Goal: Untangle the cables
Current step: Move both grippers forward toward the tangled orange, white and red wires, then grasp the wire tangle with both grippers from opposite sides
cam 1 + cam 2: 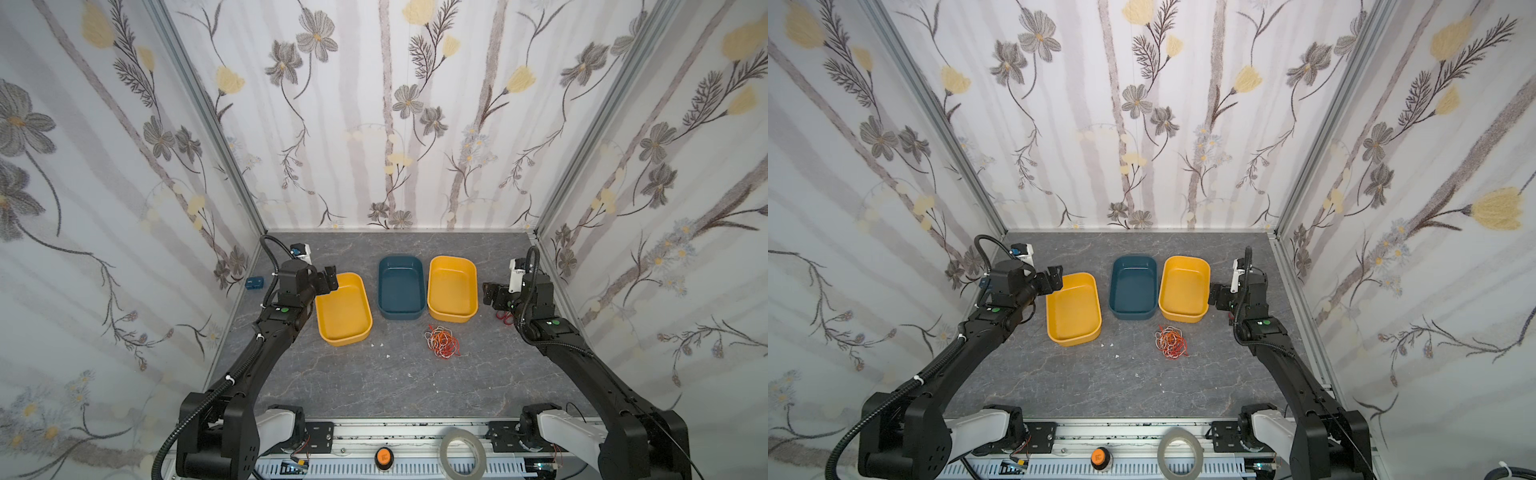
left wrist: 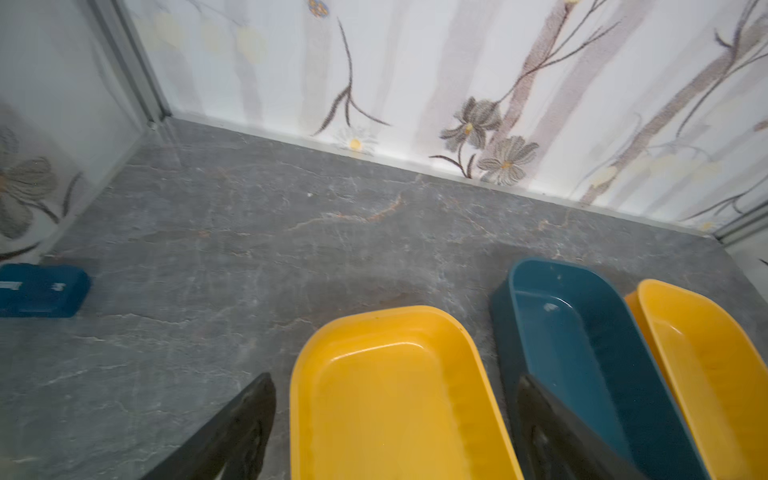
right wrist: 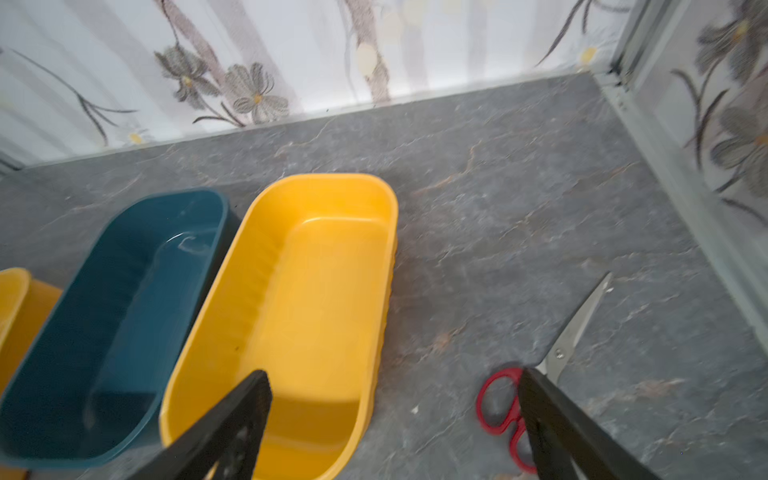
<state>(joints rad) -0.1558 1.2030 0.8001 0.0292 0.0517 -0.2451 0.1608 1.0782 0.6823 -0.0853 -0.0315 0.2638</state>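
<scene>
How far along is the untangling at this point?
Done: nothing; the cables lie as one orange, red and white tangle on the table, and the blue tray and both yellow trays are empty. In hand: nothing; left gripper and right gripper are open, away from the tangle. Left: all the separating.

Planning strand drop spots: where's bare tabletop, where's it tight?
Bare: front strip between cables and rail; back strip between blue tray and wall. Crowded: right yellow tray beside it, cables just before them, scissors by right gripper.
</scene>
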